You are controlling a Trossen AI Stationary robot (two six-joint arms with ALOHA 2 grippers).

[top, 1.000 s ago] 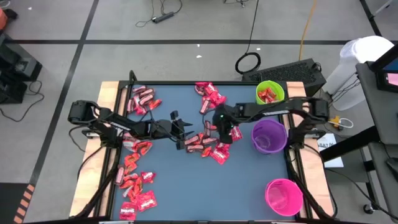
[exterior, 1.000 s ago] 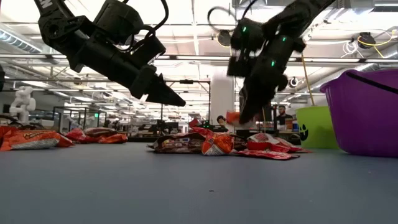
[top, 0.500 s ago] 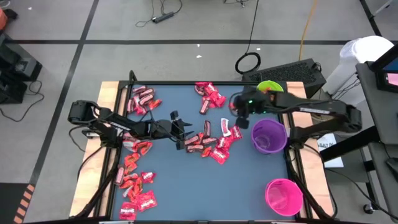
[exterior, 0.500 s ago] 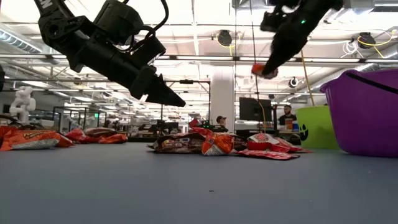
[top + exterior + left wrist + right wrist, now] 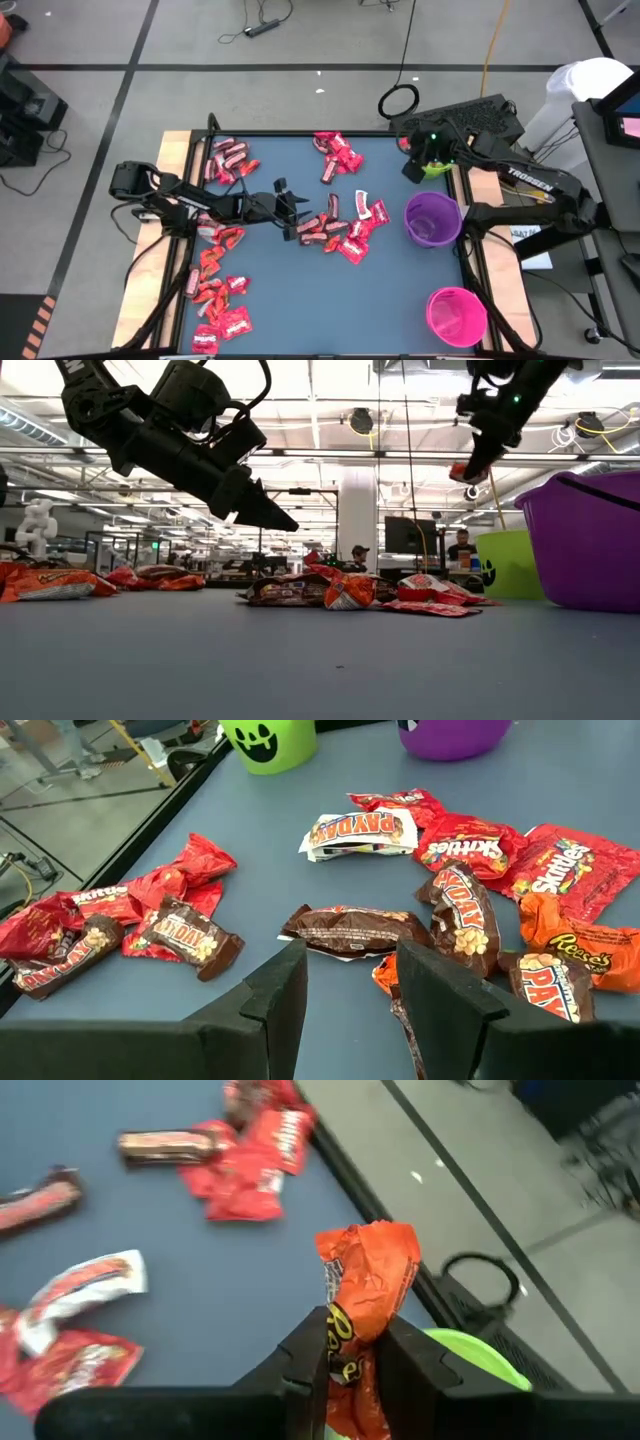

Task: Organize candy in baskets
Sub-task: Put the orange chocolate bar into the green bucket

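PAYDAY: white wrapper (image 5: 360, 832) | Skittles: red wrapper (image 5: 468, 847) | Reese's: orange wrapper (image 5: 588, 945) | TROSSEN: right arm (image 5: 528, 181)

A grey floor (image 5: 300, 40) crossed by dark tape lines fills the upper frame, cables (image 5: 262, 25) trailing across it (a cable loop (image 5: 399, 101) near center-right); ceiling lights (image 5: 330, 375) glow overhead.

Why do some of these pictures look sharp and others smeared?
Right wrist view: the orange candy in the right gripper is fairly crisp, while the table and far candies behind smear. Left wrist view: wrappers read clearly. Low view: ceiling lights glare, arms dark against them. High view: even light, small detail lost.
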